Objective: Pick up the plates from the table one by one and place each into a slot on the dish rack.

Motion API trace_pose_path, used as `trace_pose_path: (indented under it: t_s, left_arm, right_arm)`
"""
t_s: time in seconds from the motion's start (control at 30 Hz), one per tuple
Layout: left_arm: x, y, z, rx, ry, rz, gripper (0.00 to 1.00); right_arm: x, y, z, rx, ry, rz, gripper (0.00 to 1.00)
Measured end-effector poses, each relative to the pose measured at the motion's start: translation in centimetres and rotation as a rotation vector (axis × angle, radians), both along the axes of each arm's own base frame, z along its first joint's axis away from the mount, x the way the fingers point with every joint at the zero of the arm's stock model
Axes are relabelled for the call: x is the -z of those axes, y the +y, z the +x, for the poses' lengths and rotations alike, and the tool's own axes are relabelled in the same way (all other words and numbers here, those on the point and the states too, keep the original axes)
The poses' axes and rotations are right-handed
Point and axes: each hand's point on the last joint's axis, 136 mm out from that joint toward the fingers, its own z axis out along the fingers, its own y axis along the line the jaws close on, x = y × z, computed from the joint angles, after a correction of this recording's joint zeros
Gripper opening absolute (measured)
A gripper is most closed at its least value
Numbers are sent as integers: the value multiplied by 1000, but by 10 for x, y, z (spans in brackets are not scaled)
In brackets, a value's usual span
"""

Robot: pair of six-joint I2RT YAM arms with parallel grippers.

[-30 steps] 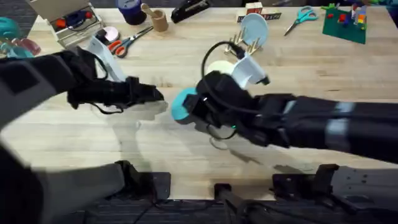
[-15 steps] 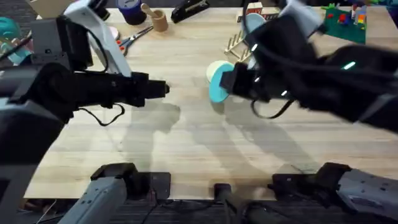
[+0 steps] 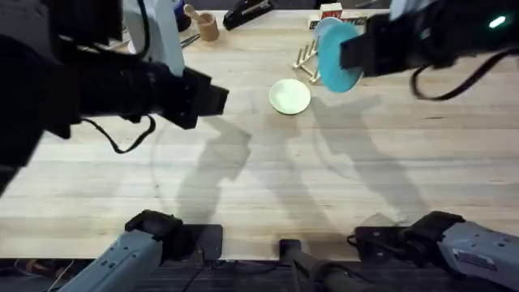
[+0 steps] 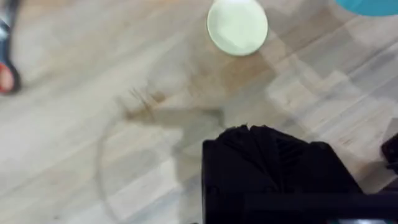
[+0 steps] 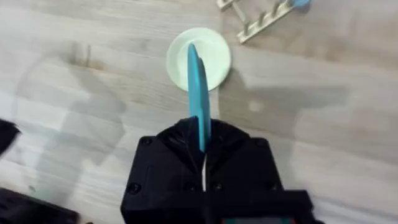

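1. Plates first: the turquoise plate (image 3: 336,47) is held up on edge above the table (image 3: 243,186), its face towards the left in the overhead view; in the right wrist view it shows as a thin teal blade (image 5: 198,93) running straight out from the fingers.
2. The cream plate (image 3: 289,96) lies flat on the table, just left of and nearer than the dish rack (image 3: 306,60), at the far middle of the tabletop. It also shows in the left wrist view (image 4: 237,26) and, behind the teal edge, in the right wrist view (image 5: 214,56).
3. The dish rack stands at the far side, its pegs upright; the turquoise plate hangs right beside and partly in front of it, but a pale blue plate can still be seen standing in its slots.
4. The right gripper (image 5: 202,146) is closed tight on the rim of the turquoise plate.
5. The left gripper (image 3: 212,97) hangs above the table, left of the cream plate, touching nothing; its fingers are shut.
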Motion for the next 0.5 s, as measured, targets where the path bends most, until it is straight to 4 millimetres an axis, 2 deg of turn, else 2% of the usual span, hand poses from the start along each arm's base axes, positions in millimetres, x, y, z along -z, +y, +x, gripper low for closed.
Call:
trace_pose_path:
  t_s: [0.07, 0.1, 0.13, 0.27, 0.3, 0.37, 0.5]
  left_arm:
    - [-12, -3, 2, 13, -41, 18, 41]
    - [-16, -5, 3, 21, -59, 28, 98]
    - [-19, -6, 3, 29, -72, 31, 203]
    - [-24, -6, 6, 33, -100, 49, 830]
    - [-23, -5, 6, 27, -100, 56, 952]
    - [-23, -4, 7, 23, -104, 63, 992]
    - [-24, -3, 9, 18, -112, 66, 995]
  right_arm:
    - [-14, -6, 3, -41, -35, -36, 31]
    - [-20, -9, 4, -59, -52, -52, 31]
    - [-26, -12, 5, -72, -67, -66, 31]
    - [-45, -23, 13, -111, -132, -113, 31]
    - [-49, -26, 15, -119, -144, -125, 31]
    - [-54, -31, 16, -138, -158, -154, 31]
    - [-59, -37, 19, -195, -152, -222, 31]
